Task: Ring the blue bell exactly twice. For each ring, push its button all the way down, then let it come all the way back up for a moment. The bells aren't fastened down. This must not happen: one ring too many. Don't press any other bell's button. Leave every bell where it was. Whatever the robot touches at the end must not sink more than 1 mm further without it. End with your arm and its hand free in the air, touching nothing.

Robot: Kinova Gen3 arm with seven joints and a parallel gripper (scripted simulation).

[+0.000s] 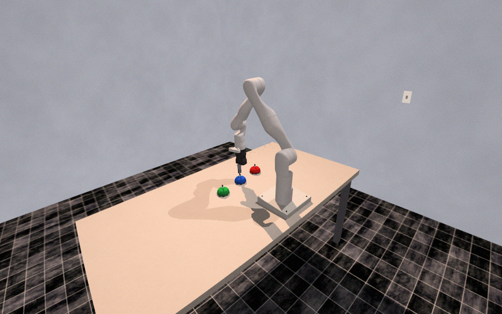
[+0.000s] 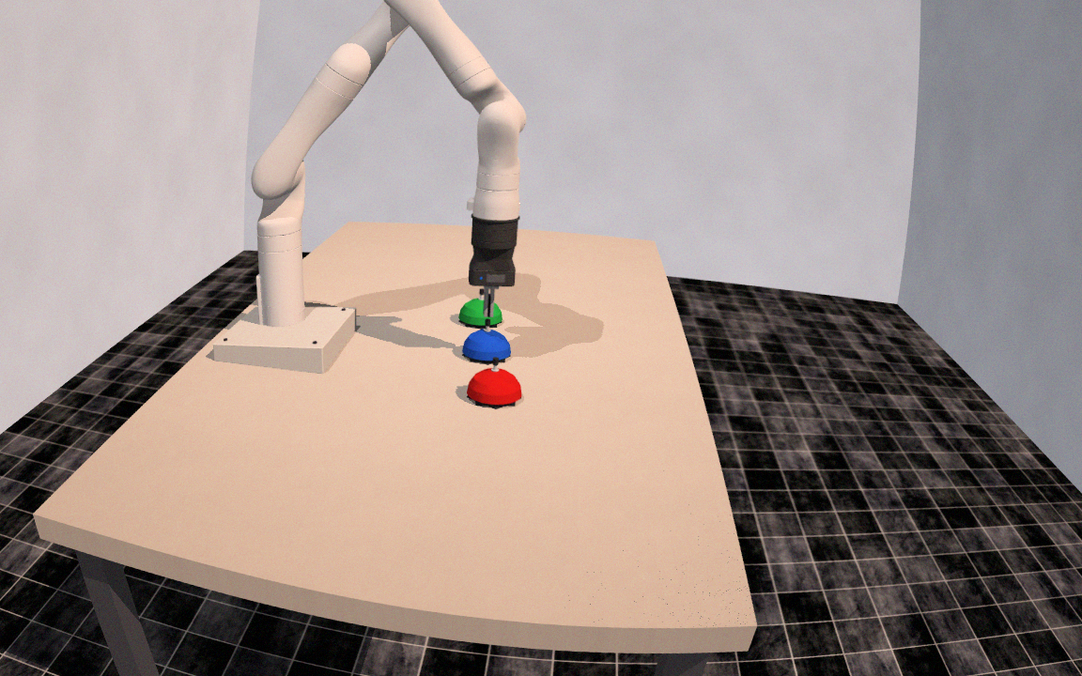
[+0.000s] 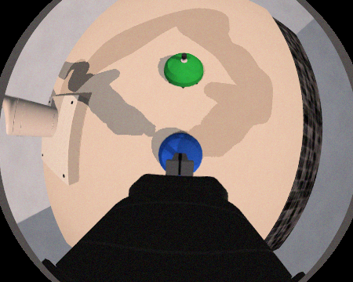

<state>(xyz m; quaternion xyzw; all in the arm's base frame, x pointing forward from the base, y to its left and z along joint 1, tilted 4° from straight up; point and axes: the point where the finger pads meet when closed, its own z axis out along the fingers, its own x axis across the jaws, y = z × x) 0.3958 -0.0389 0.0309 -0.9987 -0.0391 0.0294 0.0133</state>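
Note:
The blue bell [image 1: 239,179] sits on the table between the green bell [image 1: 222,190] and the red bell [image 1: 254,169]. My gripper [image 1: 239,170] points straight down, shut and empty, right above the blue bell's top. In the exterior view the fingertips [image 2: 487,319] stand right over the blue bell [image 2: 486,345]; its button is hidden behind them. I cannot tell whether the tips touch it. In the wrist view the shut fingers [image 3: 180,164] cover the middle of the blue dome [image 3: 180,152].
The green bell [image 3: 183,70] lies beyond the blue one in the wrist view, its black button showing. The red bell [image 2: 493,386] is on the near side in the exterior view. The arm's base plate [image 2: 285,338] stands to the left of the bells.

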